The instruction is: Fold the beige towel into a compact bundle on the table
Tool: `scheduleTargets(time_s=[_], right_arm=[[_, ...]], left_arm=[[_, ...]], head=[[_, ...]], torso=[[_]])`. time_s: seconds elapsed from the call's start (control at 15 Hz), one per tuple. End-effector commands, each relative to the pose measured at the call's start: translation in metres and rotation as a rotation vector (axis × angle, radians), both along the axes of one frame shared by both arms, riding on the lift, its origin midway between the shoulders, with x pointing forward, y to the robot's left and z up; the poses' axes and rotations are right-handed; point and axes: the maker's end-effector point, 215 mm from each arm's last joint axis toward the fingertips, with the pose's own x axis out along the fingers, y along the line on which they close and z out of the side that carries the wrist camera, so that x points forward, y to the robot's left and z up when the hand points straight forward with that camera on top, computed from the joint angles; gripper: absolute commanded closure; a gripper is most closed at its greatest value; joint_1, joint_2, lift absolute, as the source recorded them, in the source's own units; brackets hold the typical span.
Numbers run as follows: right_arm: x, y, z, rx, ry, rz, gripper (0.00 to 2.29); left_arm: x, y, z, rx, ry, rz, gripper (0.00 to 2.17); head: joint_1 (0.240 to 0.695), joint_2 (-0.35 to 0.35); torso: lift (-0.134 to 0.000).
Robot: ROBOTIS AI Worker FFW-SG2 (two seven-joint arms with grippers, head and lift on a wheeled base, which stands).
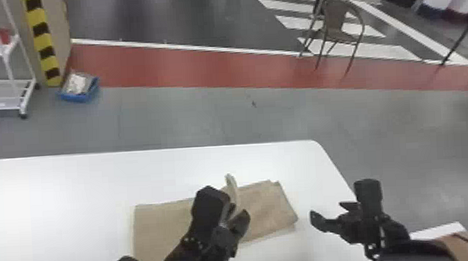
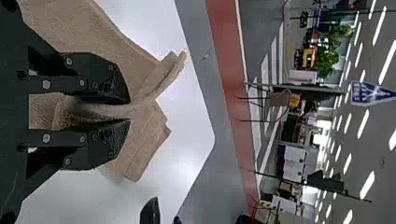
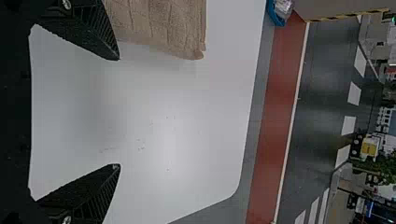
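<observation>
Pinching a raised fold (image 1: 231, 185) in nearly closed jaws at the left gripper (image 1: 239, 209), over the middle of the beige towel (image 1: 266, 206). Seen closer in the left wrist view, running between both black fingers (image 2: 100, 77) of the left gripper (image 2: 130, 110) and out past the tips to a free, upturned end.

Standing wide apart and gripping nothing at the right gripper (image 1: 326, 209), just to the right of the beige towel. Facing across a broad gap in the right wrist view, with ribbed inner sides.

Laid out on a white table (image 1: 56, 183), folded into a long strip, extending to both sides of the left gripper. Showing stacked edges at the right end, with a rounded table corner beyond the beige towel and to its right.

Backed, well beyond the beige towel, by gray floor (image 1: 167, 120), a red strip (image 1: 165, 67) and white crosswalk stripes (image 1: 292, 24). Flanked in that background by a chair (image 1: 336, 17) to the towel's right, and by a blue bin (image 1: 78, 97), a yellow-and-black striped post (image 1: 42, 33) and a white wheeled rack (image 1: 8, 59) to its left.
</observation>
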Motion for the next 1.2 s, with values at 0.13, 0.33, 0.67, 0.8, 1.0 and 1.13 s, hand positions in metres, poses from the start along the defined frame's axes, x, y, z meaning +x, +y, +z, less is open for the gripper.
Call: scheduleTargets(time_s=[0.13, 0.33, 0.67, 0.8, 1.0, 1.13], right_arm=[[0.003, 0.006, 0.002, 0.003, -0.004, 0.010, 0.06], [0.001, 0.010, 0.001, 0.018, -0.002, 0.011, 0.06], [-0.005, 0.050, 0.032, 0.000, -0.040, 0.091, 0.06], [-0.003, 0.069, 0.038, -0.020, -0.040, 0.132, 0.06], [-0.016, 0.095, 0.023, 0.024, 0.024, 0.149, 0.06], [-0.026, 0.121, 0.009, 0.048, 0.071, 0.177, 0.08]], left_arm=[[-0.015, -0.016, -0.004, 0.028, -0.017, -0.029, 0.03], [-0.012, -0.014, -0.002, 0.038, -0.027, -0.002, 0.03], [0.013, 0.055, 0.003, 0.002, -0.042, 0.126, 0.03], [0.025, 0.106, -0.003, -0.012, -0.044, 0.216, 0.03], [0.038, 0.165, -0.001, -0.039, -0.089, 0.281, 0.07], [0.036, 0.203, -0.012, -0.049, -0.072, 0.335, 0.08]], head=[[0.695, -0.350], [0.695, -0.350], [0.695, -0.350], [0.695, -0.350], [0.695, -0.350], [0.695, -0.350]], torso=[[0.000], [0.000], [0.000], [0.000], [0.000], [0.000]])
